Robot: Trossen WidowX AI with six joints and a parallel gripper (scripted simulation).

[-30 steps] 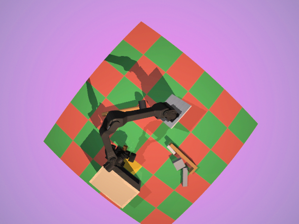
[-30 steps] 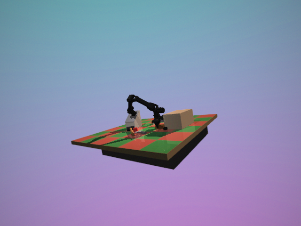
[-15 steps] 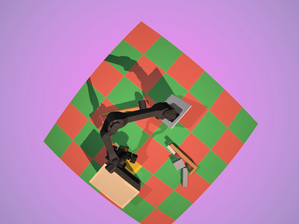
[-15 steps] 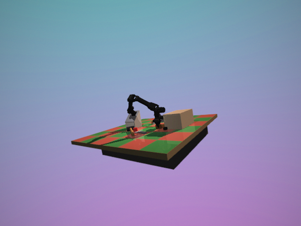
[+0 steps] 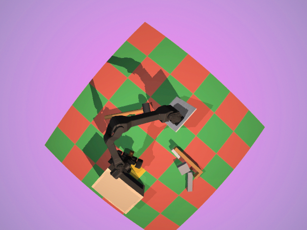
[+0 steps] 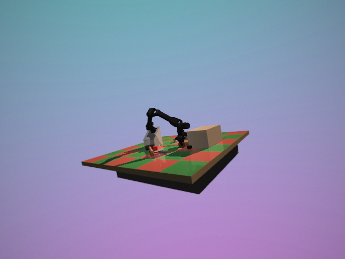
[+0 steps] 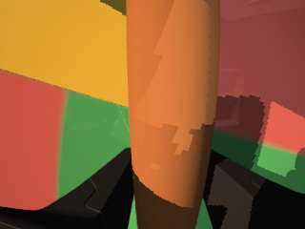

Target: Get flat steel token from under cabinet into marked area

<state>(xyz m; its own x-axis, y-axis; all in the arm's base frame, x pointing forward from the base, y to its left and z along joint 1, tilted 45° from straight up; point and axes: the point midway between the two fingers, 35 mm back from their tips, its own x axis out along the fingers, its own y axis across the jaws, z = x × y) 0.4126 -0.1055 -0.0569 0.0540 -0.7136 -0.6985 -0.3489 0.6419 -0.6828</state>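
The beige cabinet (image 5: 117, 190) (image 6: 213, 136) stands at one side of the table, with a dark front. The yellow marked area (image 5: 139, 171) (image 7: 62, 43) lies in front of it, partly hidden by the arm in the top view. My gripper (image 5: 128, 157) (image 6: 181, 143) (image 7: 166, 156) is low in front of the cabinet, beside the yellow area, shut on an orange wooden handle (image 7: 173, 91) (image 5: 131, 153). The handle runs between the black fingers in the wrist view; its far end is out of view. The steel token cannot be made out in any view.
A hammer-like tool with a wooden handle (image 5: 126, 113) and dark head (image 5: 146, 107) lies below the arm. An orange-brown bar (image 5: 188, 161) and grey blocks (image 5: 183, 168) (image 5: 189, 182) lie on the right. A red block (image 6: 154, 148) and small black block (image 6: 189, 147) also show.
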